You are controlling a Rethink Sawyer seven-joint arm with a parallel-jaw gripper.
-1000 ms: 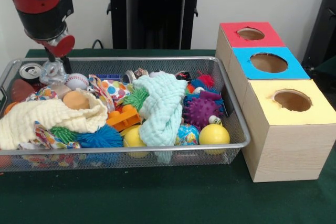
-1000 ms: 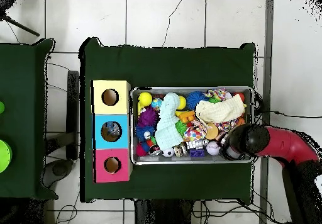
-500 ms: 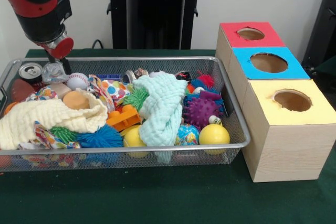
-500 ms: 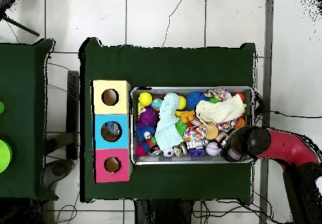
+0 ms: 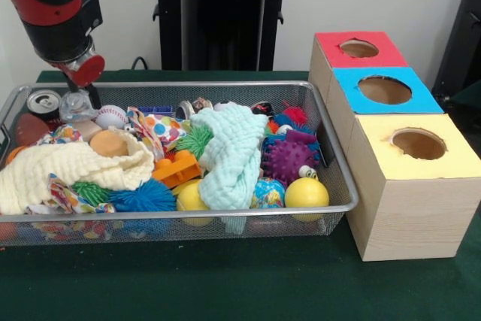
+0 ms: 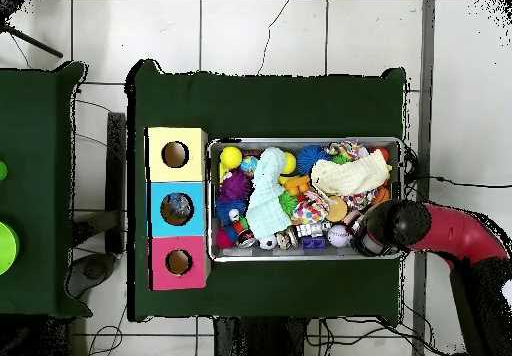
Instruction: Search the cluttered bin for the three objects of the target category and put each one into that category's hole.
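A wire mesh bin (image 5: 342, 178) holds mixed toys, balls and cloths. My gripper (image 5: 81, 99) hangs over the bin's far left corner in the front view, just above a crumpled clear piece (image 5: 74, 104) beside a soda can (image 5: 43, 101) and a baseball (image 5: 110, 116). The gripper is open. Seen from overhead, the gripper (image 6: 372, 234) is at the bin's (image 6: 305, 255) lower right corner. To the right of the bin stand three boxes with holes: red (image 5: 359, 49), blue (image 5: 385, 89) and yellow (image 5: 418, 143).
A cream cloth (image 5: 68, 167) and a mint cloth (image 5: 233, 152) cover part of the pile. A purple spiky ball (image 5: 288, 157), a yellow ball (image 5: 307, 192) and an orange block (image 5: 176, 168) lie among them. A black stand (image 5: 222, 20) rises behind the bin.
The arm has shifted slightly down and toward the bin's corner; the bin's contents look unmoved.
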